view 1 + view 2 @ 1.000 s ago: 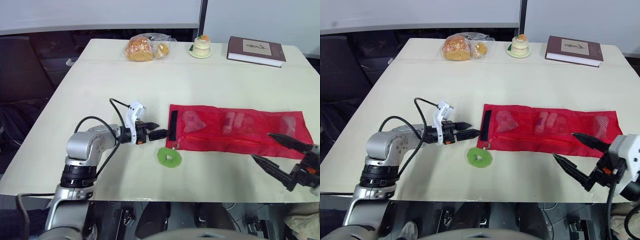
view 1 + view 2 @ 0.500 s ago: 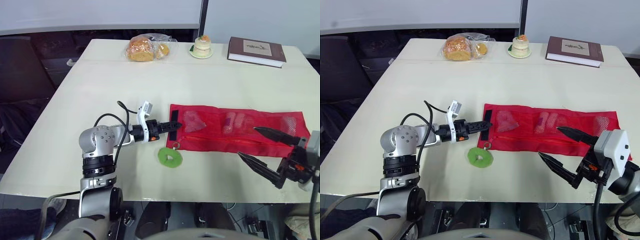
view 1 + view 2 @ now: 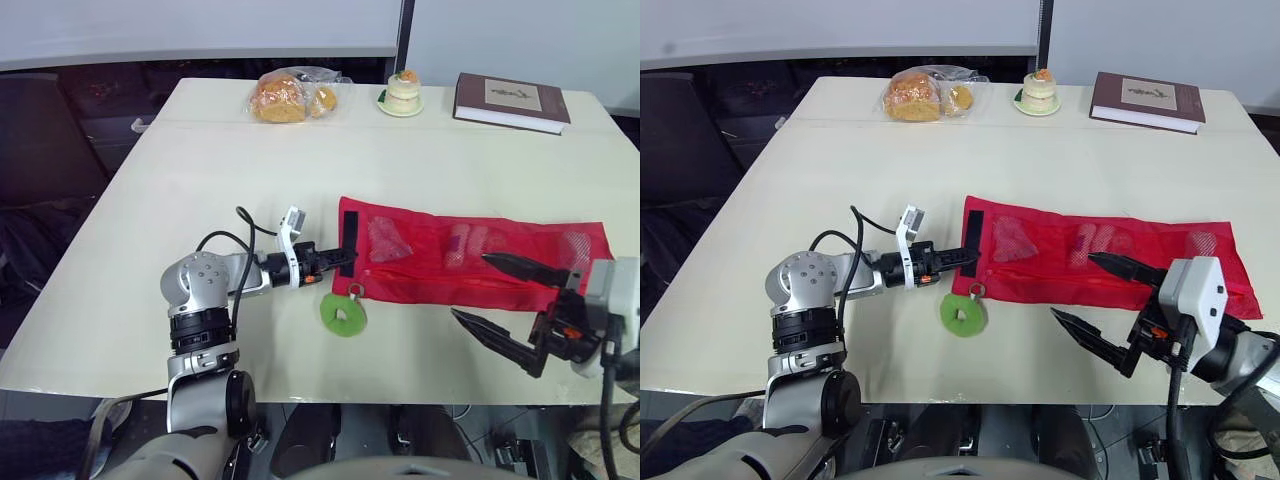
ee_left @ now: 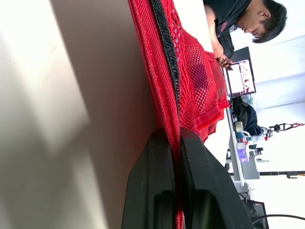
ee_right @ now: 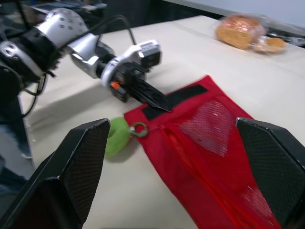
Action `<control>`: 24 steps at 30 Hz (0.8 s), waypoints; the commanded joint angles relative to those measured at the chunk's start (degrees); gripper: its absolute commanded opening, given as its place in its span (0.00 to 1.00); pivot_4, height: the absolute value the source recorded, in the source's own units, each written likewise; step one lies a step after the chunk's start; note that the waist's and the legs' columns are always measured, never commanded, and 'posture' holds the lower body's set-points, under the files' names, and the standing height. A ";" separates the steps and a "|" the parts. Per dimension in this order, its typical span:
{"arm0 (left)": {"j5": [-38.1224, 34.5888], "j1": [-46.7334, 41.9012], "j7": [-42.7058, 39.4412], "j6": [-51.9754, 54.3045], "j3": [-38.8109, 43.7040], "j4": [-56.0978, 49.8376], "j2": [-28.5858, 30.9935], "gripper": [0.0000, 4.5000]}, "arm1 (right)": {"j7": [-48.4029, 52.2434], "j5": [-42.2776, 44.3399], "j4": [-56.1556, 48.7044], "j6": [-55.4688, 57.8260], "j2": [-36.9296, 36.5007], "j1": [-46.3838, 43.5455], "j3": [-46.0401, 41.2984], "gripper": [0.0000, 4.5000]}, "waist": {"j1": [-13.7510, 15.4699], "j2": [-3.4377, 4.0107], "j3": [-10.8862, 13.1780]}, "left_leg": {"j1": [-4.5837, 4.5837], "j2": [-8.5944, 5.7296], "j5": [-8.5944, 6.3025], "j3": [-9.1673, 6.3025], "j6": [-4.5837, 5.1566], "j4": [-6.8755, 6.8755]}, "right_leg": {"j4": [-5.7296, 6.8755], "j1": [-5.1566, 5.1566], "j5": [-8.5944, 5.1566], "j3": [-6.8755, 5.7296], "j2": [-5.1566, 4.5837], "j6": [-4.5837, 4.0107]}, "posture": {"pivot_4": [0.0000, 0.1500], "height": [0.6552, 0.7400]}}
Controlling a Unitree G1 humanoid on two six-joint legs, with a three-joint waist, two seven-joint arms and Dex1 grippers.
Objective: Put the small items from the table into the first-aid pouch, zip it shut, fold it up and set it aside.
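Left wrist view showed your left gripper [image 4: 174, 138] clamped on the black-trimmed end of the red mesh pouch [image 4: 195, 81], which lay across the smooth table [image 3: 200, 180]. Your right gripper [image 3: 470, 287] gaped wide over its near edge.

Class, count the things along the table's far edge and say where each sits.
3: a bag of bread at the left, a small cake in the middle, a book at the right. None looks hidden.

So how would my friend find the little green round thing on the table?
Look for the long red mesh pouch in the middle of the pale table. Off its corner nearest the left gripper, on the table's near side, lies the green ring. Unlike the red pouch beside it, it is bright green and flat with a hole.
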 commanded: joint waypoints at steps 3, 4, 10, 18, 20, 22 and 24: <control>-1.10 -0.04 -0.15 -0.58 -0.63 -1.09 0.41 0.03 | 1.94 -3.43 2.88 -1.37 0.06 -6.95 10.71 1.00 | -0.02 0.00 0.00 | 0.00 0.00 0.01 0.00 -0.01 0.00 | -0.01 0.00 0.00 0.00 -0.01 0.00 | 1.00 0.87; -0.80 0.20 -0.27 -1.33 -1.19 -1.14 0.67 0.03 | 3.14 -4.95 4.69 -1.92 0.51 -9.35 14.19 1.00 | -0.05 -0.03 -0.01 | 0.00 0.00 0.01 -0.01 -0.02 0.00 | 0.00 -0.01 0.00 0.00 -0.01 0.00 | 1.00 0.87; 0.97 0.96 -1.07 -7.91 -4.83 -0.85 2.11 0.03 | 2.32 -16.86 14.27 -2.64 5.96 -24.21 31.93 1.00 | -0.10 -0.05 0.00 | -0.01 -0.01 0.12 -0.01 -0.21 -0.02 | 0.02 -0.07 0.01 0.02 -0.02 -0.02 | 1.00 0.87; 0.66 1.17 -0.74 -9.12 -6.53 -0.02 2.38 0.03 | 6.77 -27.70 23.90 -4.48 10.50 -34.46 46.47 1.00 | -0.13 -0.07 0.01 | -0.06 -0.07 0.14 -0.06 -0.24 -0.02 | 0.02 -0.11 0.02 -0.02 -0.09 -0.02 | 1.00 0.87; 0.90 1.23 -0.49 -9.60 -7.25 0.08 1.94 0.03 | 8.94 -29.56 27.30 -6.37 12.01 -35.63 49.22 1.00 | -0.12 -0.07 0.01 | -0.05 -0.08 0.15 -0.06 -0.25 -0.02 | 0.04 -0.11 0.02 -0.03 -0.09 -0.03 | 1.00 0.87; 1.42 1.45 -0.39 -10.40 -8.14 0.24 1.90 0.03 | 11.70 -31.55 29.89 -8.21 12.01 -36.38 51.58 1.00 | 0.01 -0.07 0.01 | -0.05 -0.08 0.15 -0.10 -0.26 -0.02 | 0.04 -0.11 0.02 -0.06 -0.09 -0.03 | 1.00 0.87; 1.79 1.53 -0.26 -11.18 -8.63 0.64 2.02 0.03 | 13.11 -32.60 31.51 -8.49 12.10 -36.79 52.78 1.00 | -0.03 -0.07 0.01 | -0.07 -0.13 0.15 -0.13 -0.26 -0.02 | 0.04 -0.11 0.02 -0.07 -0.12 -0.03 | 1.00 0.87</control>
